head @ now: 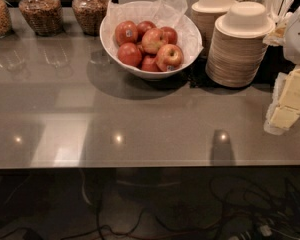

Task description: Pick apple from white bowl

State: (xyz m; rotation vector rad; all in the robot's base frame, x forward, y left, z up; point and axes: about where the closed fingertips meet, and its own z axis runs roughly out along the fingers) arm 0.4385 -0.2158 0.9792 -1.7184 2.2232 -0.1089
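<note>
White bowl (136, 72) is glossy, its paper (167, 6) crinkled; apple (169, 55) smooth-skinned; counter (140, 119) polished; tan bowls (237, 51) matt; gripper (289, 104), right edge, matt cream.

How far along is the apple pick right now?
Done: nothing yet. The apple sits among other apples in the white bowl. In hand: the gripper is at the right edge of the counter, well apart from the bowl. Left: reach, grasp, lift it out.

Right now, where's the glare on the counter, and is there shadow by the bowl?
In the camera view, three small light glints sit on the glossy counter; the white bowl casts a soft shadow leftward; the gripper sits at the right edge.
</note>
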